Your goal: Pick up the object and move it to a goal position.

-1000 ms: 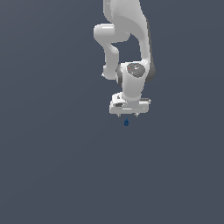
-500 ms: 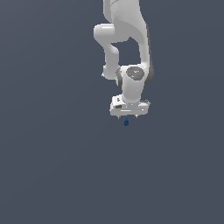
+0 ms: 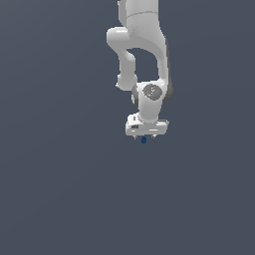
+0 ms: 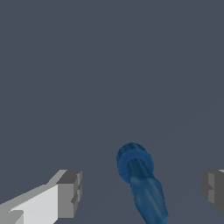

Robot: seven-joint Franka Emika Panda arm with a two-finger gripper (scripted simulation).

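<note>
The gripper (image 3: pixel 144 135) hangs straight over the object (image 3: pixel 144 140), fingers (image 4: pixel 69 192) spread wide with nothing between them but that blue thing (image 4: pixel 140 183) — lined up to close on it, I judge; it lies out on the bare grey surface, no edge in sight; whether the tips reach it yet is unclear.

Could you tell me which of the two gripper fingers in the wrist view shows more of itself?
The finger with the white body behind its grey pad; the other finger is cut off at the picture's edge. The blue object lies between them, untouched.
</note>
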